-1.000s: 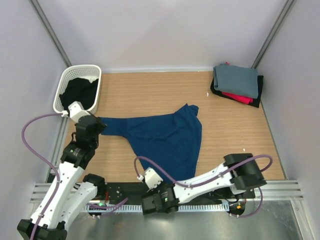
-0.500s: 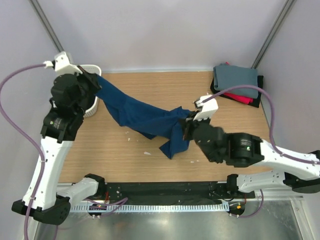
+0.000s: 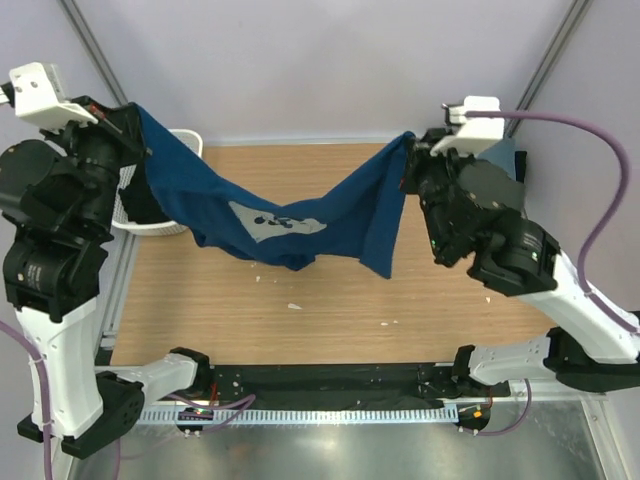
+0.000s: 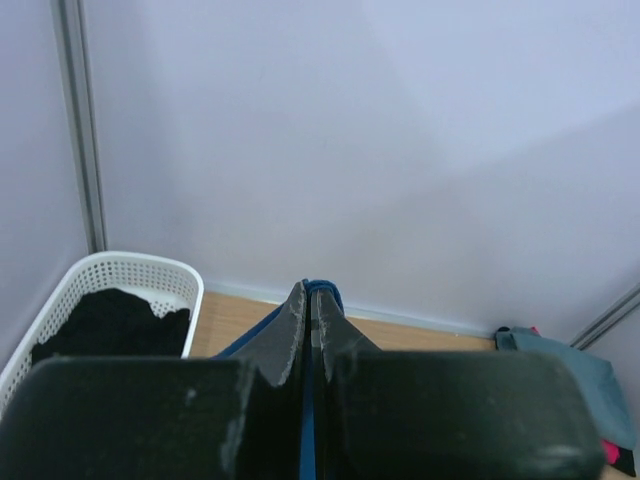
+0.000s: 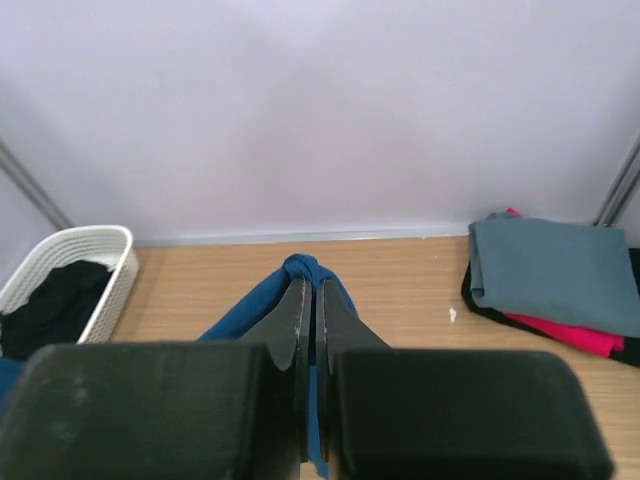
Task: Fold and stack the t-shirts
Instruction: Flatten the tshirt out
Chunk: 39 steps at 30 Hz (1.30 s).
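Both jaws clench the sagging navy t-shirt (image 3: 350, 215) by thin edges; either hold might slip, dropping it crumpled.

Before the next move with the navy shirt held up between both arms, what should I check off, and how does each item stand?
1. Left gripper shut on the navy t-shirt: ok.
2. Right gripper shut on the same shirt: ok.
3. Shirt spread taut between the arms: not ok. It sags in the middle, and a flap hangs near the right gripper.
4. Chest print showing: ok.
5. Lowest fold off the table: cannot tell.
6. Folded stack apart from the hanging shirt: ok.
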Tool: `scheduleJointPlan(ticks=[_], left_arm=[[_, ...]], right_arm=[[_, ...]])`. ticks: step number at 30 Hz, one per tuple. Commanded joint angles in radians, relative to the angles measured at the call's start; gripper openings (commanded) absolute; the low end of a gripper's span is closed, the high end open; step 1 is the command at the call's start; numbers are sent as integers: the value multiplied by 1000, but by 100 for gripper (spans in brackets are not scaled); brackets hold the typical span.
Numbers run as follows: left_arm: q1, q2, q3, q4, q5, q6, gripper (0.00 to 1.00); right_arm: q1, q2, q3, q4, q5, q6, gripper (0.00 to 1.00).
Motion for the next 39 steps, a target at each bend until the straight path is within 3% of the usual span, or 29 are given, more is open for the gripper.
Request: scheduleJointPlan(ticks=[1,6,11,16,19,24,29,39], left_arm=[[6,47,128,-38,42,62,0],[6,116,195,-72,52,75,0],[6,168,251,-48,12,131,0],[6,222,184,102,-20,205,0],[6,311,222,118,-19,233,0],[6,435,342,113,30,250,0],[6,451,373,147,61,239,0],[6,228,318,100,184,151,0]], right_arm=[[-75,127,88,11,-68,-79,1],[-289,297,283,-42,-208,-82,1],[-524,400,414,-89,-477,-2,1],[-698,471,463,-111,-544,31,1],[-776,489,461,-114,-650,79,1],[-793,505,503,-114,-707,21,1],[-793,451,523,-121,-667,2,1],[-792,128,369,-160,-684,21,1]])
